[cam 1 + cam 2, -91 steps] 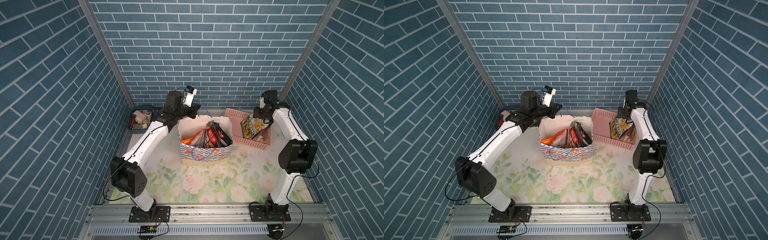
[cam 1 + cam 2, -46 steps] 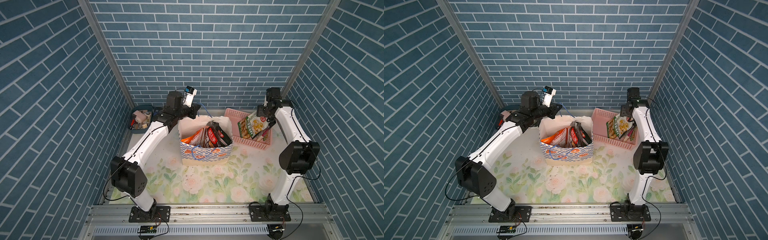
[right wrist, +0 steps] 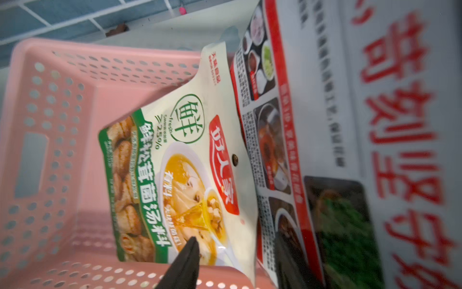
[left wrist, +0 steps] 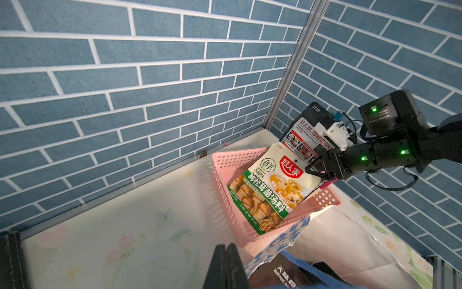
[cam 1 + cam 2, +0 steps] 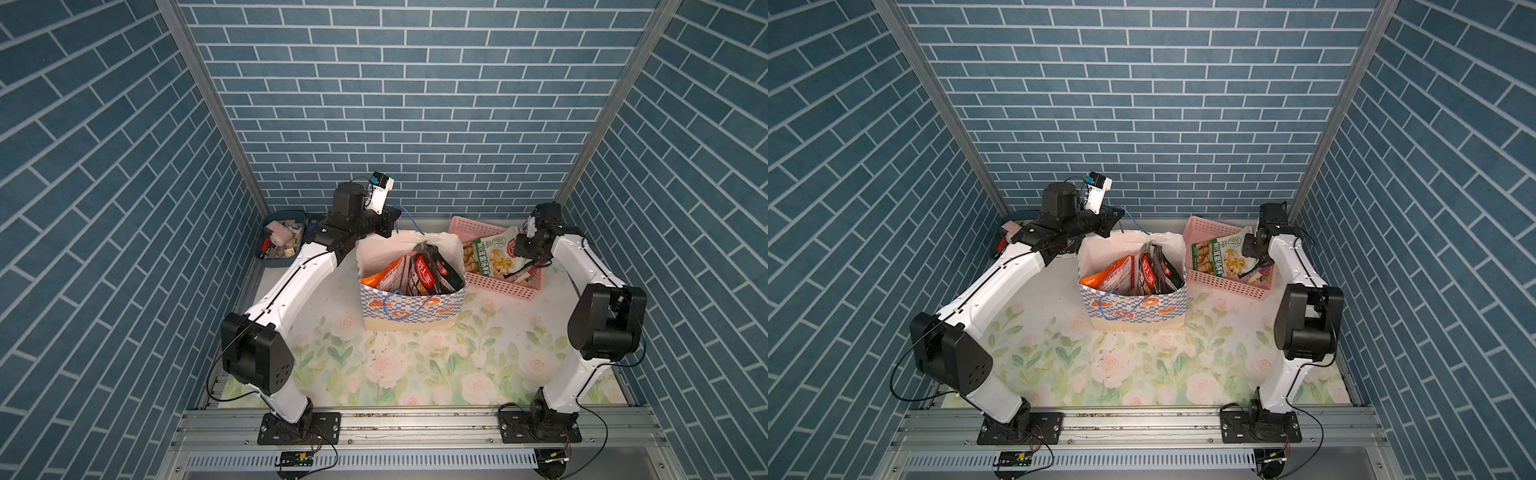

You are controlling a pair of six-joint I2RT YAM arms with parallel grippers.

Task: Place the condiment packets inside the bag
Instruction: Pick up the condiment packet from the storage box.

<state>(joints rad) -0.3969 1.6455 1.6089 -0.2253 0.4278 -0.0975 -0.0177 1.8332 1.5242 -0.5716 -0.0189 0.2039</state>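
Observation:
The checked bag [image 5: 411, 311] [image 5: 1133, 307] stands mid-table with an orange packet [image 5: 386, 274] and a black packet [image 5: 432, 270] upright inside. My left gripper [image 5: 392, 218] [image 4: 226, 252] is shut at the bag's back rim, and the blue cord handle [image 5: 409, 216] rises to it. A white-and-green condiment packet [image 5: 492, 255] [image 4: 270, 190] [image 3: 175, 162] leans in the pink basket [image 5: 498, 282]. Another packet [image 4: 305, 130] [image 3: 325, 125] stands behind it, its printed back showing. My right gripper [image 5: 517, 249] [image 4: 313, 171] [image 3: 235, 240] is open, its fingers on either side of the white-and-green packet's top edge.
A blue tray [image 5: 278, 241] of small bits sits at the back left by the wall. The pink basket [image 4: 225, 160] stands right beside the bag near the back right corner. The floral mat [image 5: 415, 365] spreads in front of the bag.
The white-and-green packet has shifted towards the bag in the basket. My right gripper moved down, then its jaws narrowed. The left arm has not moved.

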